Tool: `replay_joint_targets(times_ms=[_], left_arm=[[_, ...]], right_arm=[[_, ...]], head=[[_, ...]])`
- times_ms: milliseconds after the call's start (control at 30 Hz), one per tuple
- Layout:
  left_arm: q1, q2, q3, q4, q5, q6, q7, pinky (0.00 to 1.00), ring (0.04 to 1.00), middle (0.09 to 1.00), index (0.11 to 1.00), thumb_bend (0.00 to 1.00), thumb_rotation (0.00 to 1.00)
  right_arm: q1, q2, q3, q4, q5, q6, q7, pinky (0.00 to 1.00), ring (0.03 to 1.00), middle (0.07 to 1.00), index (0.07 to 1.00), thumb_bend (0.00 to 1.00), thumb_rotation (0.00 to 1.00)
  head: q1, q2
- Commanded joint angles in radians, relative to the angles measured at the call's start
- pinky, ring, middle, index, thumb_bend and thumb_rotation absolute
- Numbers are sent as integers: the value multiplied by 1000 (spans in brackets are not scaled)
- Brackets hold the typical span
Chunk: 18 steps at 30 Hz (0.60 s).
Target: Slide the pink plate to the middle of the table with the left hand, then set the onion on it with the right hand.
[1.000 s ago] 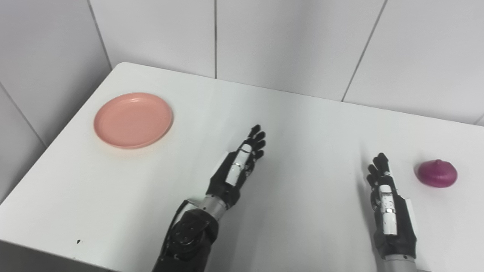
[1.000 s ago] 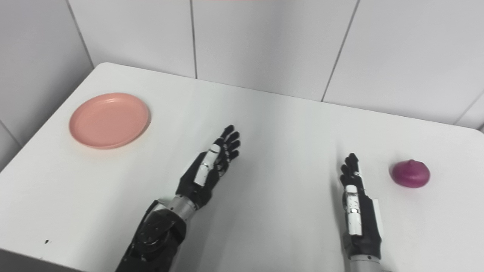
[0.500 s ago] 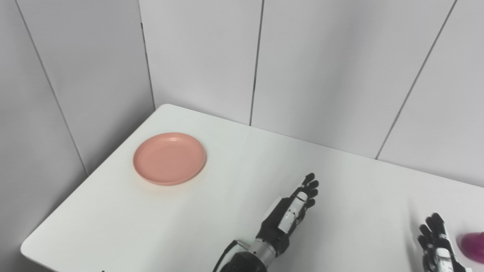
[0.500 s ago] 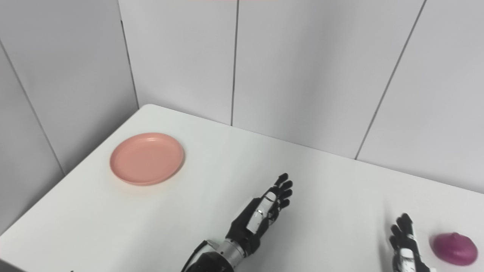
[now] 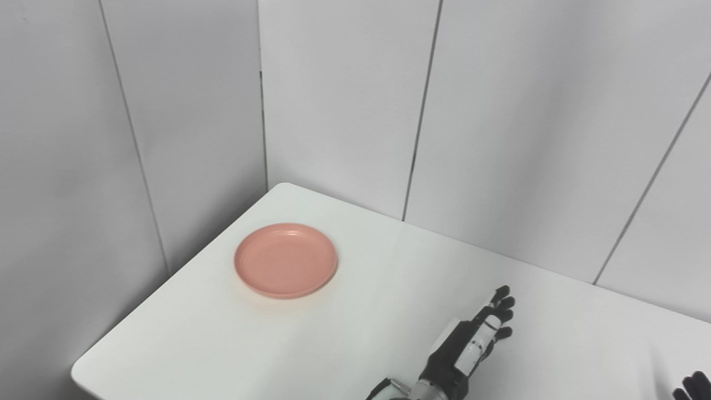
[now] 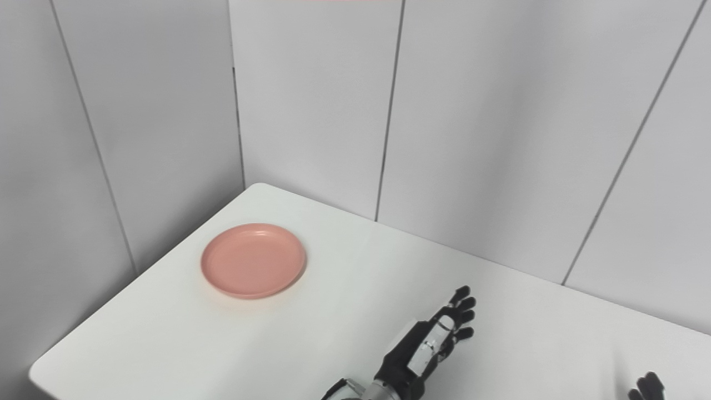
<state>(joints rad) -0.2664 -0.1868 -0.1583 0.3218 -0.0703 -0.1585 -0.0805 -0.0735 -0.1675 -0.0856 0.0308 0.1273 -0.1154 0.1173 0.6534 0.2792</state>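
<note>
- My left hand [image 6: 430,344]: fingers [image 6: 462,304] spread, empty, not yet reaching.
- Pink plate [image 6: 253,260] well left of those fingers, near table [image 6: 166,344] corner, untouched.
- Right hand [image 6: 647,386] barely visible; can't tell. Onion unseen.

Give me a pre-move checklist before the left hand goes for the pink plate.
1. Round pink plastic plate in view, empty: ok.
2. Plate at table middle: not ok, it sits near the white table's far left corner.
3. Left hand open, holding nothing: ok.
4. Bare table between left hand and plate: ok.
5. Right hand state: cannot tell, only fingertips show.
6. Onion location: cannot tell, out of frame.
</note>
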Motion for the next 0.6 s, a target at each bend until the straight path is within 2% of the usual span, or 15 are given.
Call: replay_joint_targets(times_ms=[0, 200, 567], left_arm=[[75, -20, 0, 88, 1, -25, 1, 959, 999, 999, 983, 487, 1000], [76, -20, 2, 82, -4, -14, -1, 968, 1000, 1000, 984, 488, 1000], [76, -20, 14, 83, -16, -35, 2, 966, 993, 992, 976, 480, 1000]], right_arm=[[37, -3, -9, 65, 7, -36, 6, 1000, 1000, 1000, 999, 499, 1000], [36, -4, -8, 60, 12, -33, 9, 1000, 989, 1000, 988, 502, 1000], [33, 1, -6, 80, -1, -56, 4, 1000, 955, 968, 960, 495, 1000]], head=[[2, 1], [-4, 5], [-10, 8]])
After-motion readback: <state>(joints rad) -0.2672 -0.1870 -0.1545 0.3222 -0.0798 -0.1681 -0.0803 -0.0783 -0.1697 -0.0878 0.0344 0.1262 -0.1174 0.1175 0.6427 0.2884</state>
